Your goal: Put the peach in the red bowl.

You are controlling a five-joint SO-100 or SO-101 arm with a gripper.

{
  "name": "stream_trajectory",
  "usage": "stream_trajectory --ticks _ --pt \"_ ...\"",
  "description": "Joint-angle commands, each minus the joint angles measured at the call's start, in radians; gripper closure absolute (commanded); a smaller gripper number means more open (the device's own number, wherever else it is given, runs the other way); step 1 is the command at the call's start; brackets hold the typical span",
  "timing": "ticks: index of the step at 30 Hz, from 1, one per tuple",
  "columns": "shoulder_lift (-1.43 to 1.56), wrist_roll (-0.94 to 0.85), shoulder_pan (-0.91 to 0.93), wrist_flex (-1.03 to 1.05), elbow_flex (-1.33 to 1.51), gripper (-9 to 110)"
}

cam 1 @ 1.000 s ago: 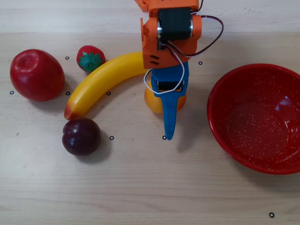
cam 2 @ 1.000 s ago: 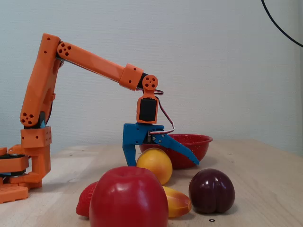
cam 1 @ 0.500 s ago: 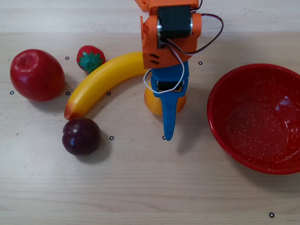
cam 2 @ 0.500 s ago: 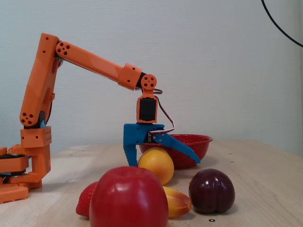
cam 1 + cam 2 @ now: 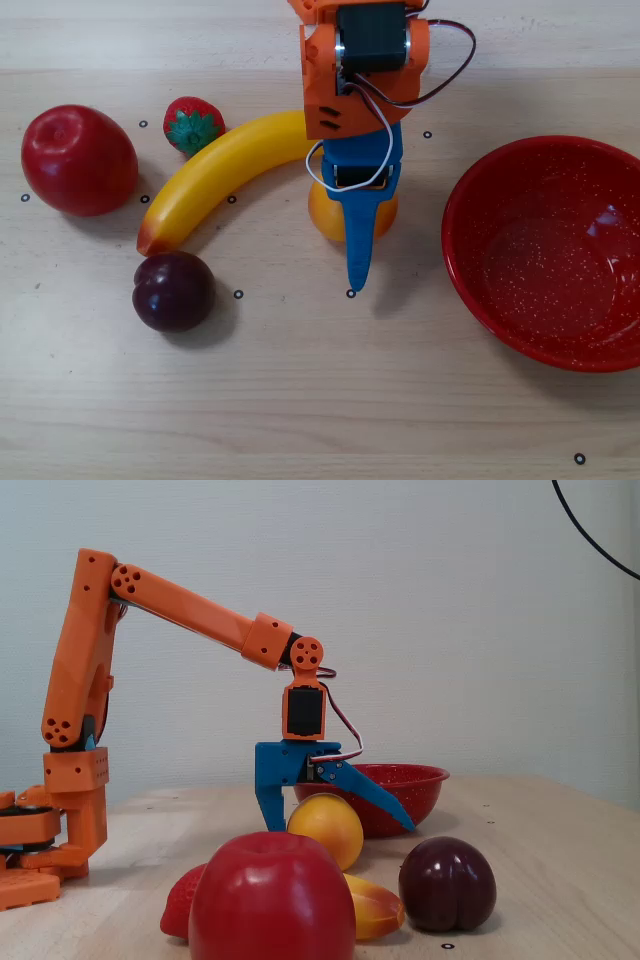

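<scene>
Orange arm (image 5: 180, 605), black servo, blue gripper (image 5: 335, 828), red-and-white cables.

Top-down overhead view; low table-level side view; same fruit.

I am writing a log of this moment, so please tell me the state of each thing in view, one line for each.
Blue two-finger gripper: open, straddling the peach.
Round yellow-orange peach: on the table, not lifted.
Glossy red speckled bowl: upright, empty.
Big red apple: resting on the table.
Dark purple plum: resting, apart from the gripper.
Yellow banana: lying flat.
Small red strawberry: lying beside the banana.
</scene>
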Motion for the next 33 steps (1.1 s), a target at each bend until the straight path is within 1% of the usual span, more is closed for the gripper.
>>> stream_trajectory --ticks 1,13,24,33 --pt "0.078 -0.018 -0.035 -0.017 0.0 46" --pt "0.087 -0.017 -0.043 -0.044 0.028 59" --pt "0.091 -0.006 -0.046 -0.06 0.046 67" --pt "0.094 0.008 -0.049 -0.077 0.061 77"
